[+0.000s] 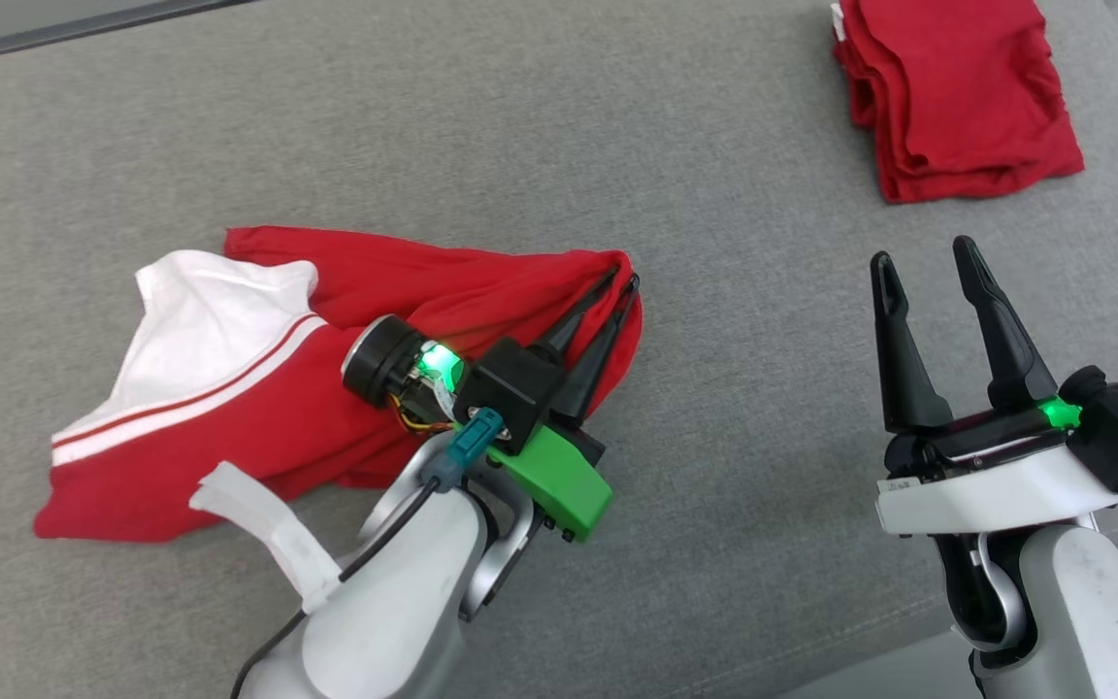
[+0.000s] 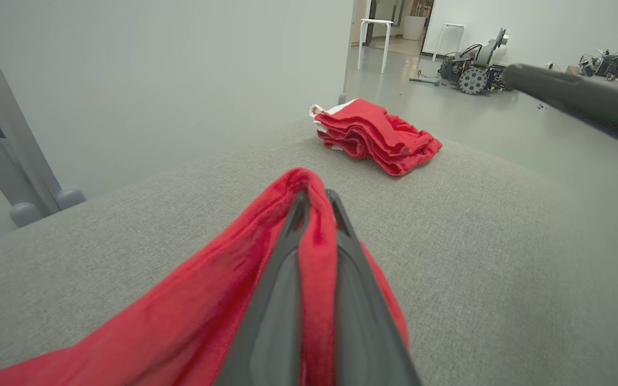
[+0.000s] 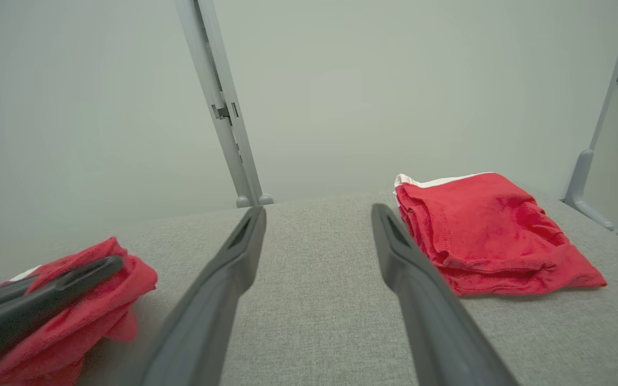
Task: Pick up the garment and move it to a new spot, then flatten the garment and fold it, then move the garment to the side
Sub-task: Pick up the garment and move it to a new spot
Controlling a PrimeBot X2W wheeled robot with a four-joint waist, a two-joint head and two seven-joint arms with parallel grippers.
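So left gripper (image 1: 622, 282) is pinching the garment (image 1: 258, 417) mid-frame, right gripper (image 1: 922, 252) hangs spread lower right, folded stack (image 1: 957, 92) upper right.

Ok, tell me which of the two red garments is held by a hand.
The crumpled red garment with the white panel, pinched at its edge by the left hand; the folded red pile lies apart, untouched.

Cloth garment (image 1: 375, 282) (matt woven surface (image 1: 520, 126))
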